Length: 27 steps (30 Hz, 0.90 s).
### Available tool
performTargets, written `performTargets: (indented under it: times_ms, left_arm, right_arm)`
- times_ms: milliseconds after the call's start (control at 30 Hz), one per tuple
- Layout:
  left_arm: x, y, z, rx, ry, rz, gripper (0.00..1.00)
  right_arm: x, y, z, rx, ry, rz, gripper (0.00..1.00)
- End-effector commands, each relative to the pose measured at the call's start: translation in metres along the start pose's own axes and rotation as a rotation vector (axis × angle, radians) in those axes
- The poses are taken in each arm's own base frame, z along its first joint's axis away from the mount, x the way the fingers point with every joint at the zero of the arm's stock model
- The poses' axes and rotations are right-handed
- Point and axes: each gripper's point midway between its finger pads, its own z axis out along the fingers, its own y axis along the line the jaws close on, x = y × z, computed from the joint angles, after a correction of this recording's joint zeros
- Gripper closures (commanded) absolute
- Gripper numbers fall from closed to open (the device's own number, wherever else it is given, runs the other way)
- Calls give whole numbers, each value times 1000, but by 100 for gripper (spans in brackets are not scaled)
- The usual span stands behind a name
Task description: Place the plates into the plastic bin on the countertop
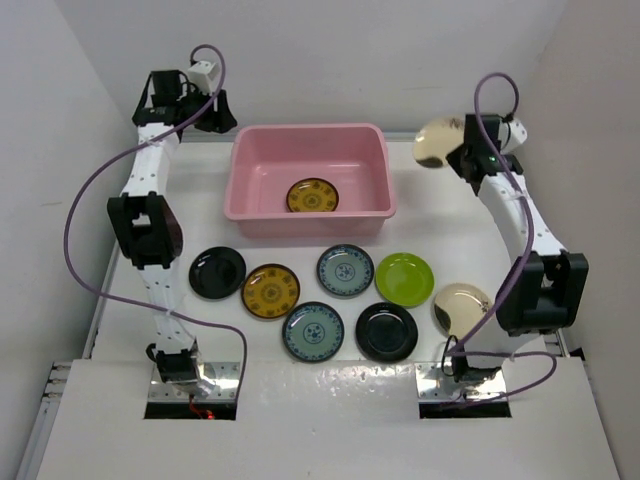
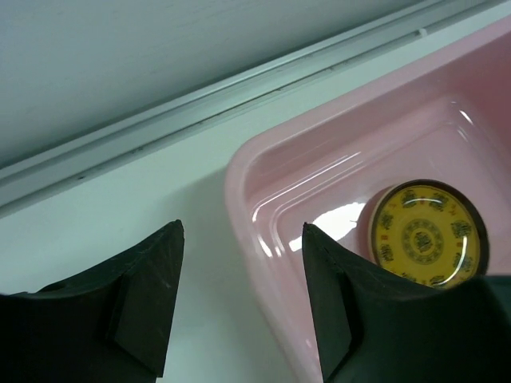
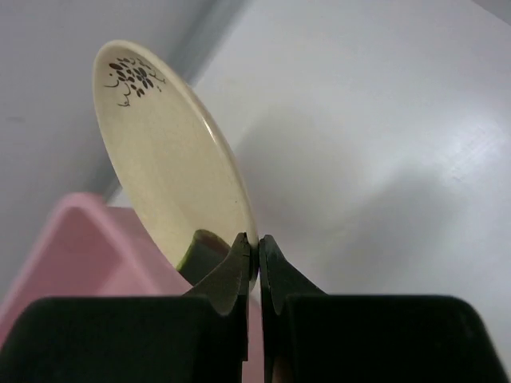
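Observation:
The pink plastic bin (image 1: 310, 183) stands at the back middle of the white countertop (image 1: 420, 230), with one yellow-brown plate (image 1: 313, 196) in it; the left wrist view shows that plate (image 2: 429, 234) too. My right gripper (image 1: 462, 152) is shut on the rim of a cream plate (image 1: 436, 142) with a dark leaf mark, held on edge in the air right of the bin; it is left of the middle in the right wrist view (image 3: 164, 152). My left gripper (image 1: 208, 112) is open and empty above the bin's back left corner (image 2: 255, 171). Several plates lie in front of the bin.
In front of the bin lie a black plate (image 1: 217, 272), a yellow-brown one (image 1: 271, 291), two blue-grey ones (image 1: 345, 270) (image 1: 313, 331), a lime green one (image 1: 404, 278), a black one (image 1: 387, 331) and a cream one (image 1: 460, 305). Walls close in behind and at both sides.

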Motion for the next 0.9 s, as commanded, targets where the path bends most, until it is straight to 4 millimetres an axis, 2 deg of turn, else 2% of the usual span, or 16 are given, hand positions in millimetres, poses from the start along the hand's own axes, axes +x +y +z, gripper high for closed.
performTargets:
  times_ms: [0,33,100,133,167,200,233,300,333,367,400,500,533,567,633,867]
  left_arm:
    - [-44,17,-52,-60,-106,29,37]
    - [-43,21,-56,-68,-105,25,37]
    - [-27,29,-61,-64,-81,14,37]
    - [-27,35,-76,-45,-92,19,37]
    - [-22,38,-83,-37,-89,24,35]
    - [1,43,-87,-24,-50,20,35]
    - [5,48,-105,-12,-54,23,34]
    - [24,55,-119,-5,-23,85,33]
    - [53,58,-125,-2,36,59,33]
    - [64,56,-128,-1,64,79,33]
    - [70,57,-138,-10,82,141,33]
    - [137,35,-148,61,258,128,33]
    - [148,26,-147,93,290,124,33]
    - [160,21,-149,113,319,108,33]
    - [189,6,-155,166,387,68,33]
    - [238,-23,-158,247,493,-8,33]
  right_arm:
    - [-72,61,-46,-116,-311,107,100]
    - [-76,63,-48,-126,-328,91,100]
    - [-72,104,-68,-257,-327,4,100]
    - [-78,126,-78,-344,-357,-55,100]
    - [-40,161,-82,-508,-229,-193,100]
    - [-26,174,-83,-570,-182,-242,100]
    - [-14,187,-91,-635,-131,-342,100]
    - [36,239,-103,-885,108,-449,100]
    - [83,225,-71,-820,277,-514,100]
    - [111,217,-73,-820,421,-553,100]
    - [136,232,-62,-817,487,-593,100]
    - [176,229,-48,-804,554,-674,100]
    - [183,227,-46,-803,569,-663,100]
    - [204,214,-30,-786,588,-663,100]
    - [207,209,-28,-772,582,-643,100]
    - [245,192,-6,-734,677,-663,100]
